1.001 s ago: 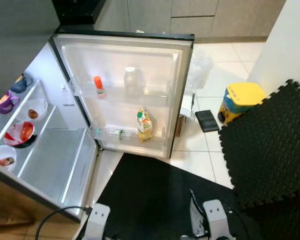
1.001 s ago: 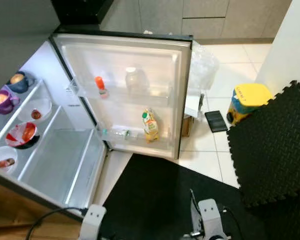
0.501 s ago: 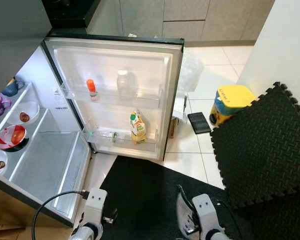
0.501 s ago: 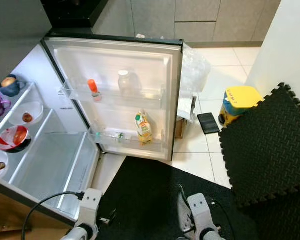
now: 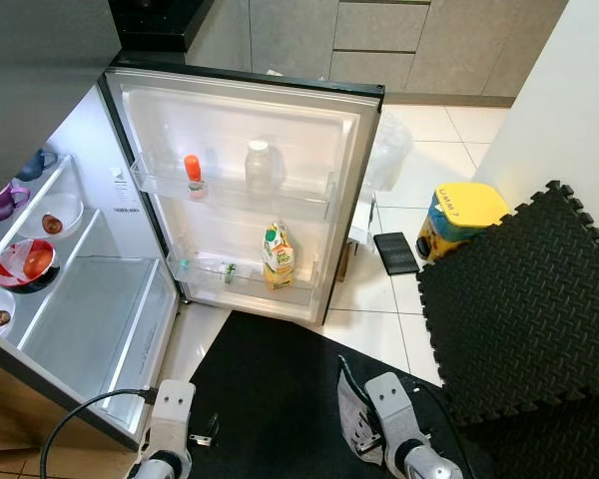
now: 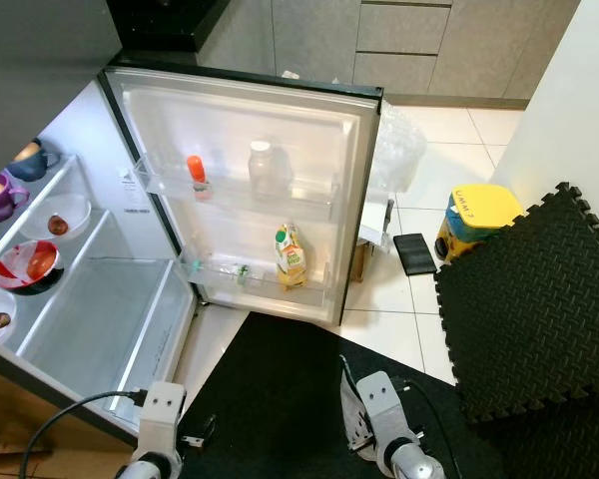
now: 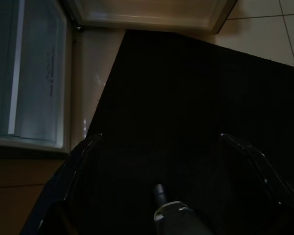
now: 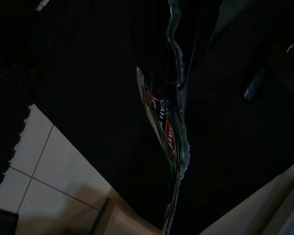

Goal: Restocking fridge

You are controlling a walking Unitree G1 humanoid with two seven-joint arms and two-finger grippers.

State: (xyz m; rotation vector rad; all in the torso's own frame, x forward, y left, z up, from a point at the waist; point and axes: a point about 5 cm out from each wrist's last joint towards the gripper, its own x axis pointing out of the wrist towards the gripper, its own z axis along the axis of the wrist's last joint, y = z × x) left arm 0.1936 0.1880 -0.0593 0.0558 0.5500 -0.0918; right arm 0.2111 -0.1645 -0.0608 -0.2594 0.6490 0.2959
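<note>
The fridge stands open, its door (image 5: pixel 242 110) swung towards me. The door's upper shelf holds an orange-capped bottle (image 5: pixel 193 170) and a clear jar (image 5: pixel 258 165); a juice pouch (image 5: pixel 277 256) stands in the lower one. Low at the right, my right gripper (image 5: pixel 367 437) is shut on a flat foil packet (image 8: pixel 169 132), seen edge-on in the right wrist view, over the black floor mat (image 5: pixel 280 379). My left gripper (image 7: pixel 166 147) hangs open over the same mat, holding nothing.
Bowls with food (image 5: pixel 25 262) and mugs (image 5: pixel 5 203) sit on the fridge's inner shelves at the left. A yellow tub (image 5: pixel 459 215), a dark flat device (image 5: pixel 392 252) and black foam tiles (image 5: pixel 524 309) lie at the right. A cable (image 5: pixel 80 429) trails by my left arm.
The view has shifted about as I move. Both arms show further up from the bottom edge, the right one with the packet. The fridge's contents have not moved.
</note>
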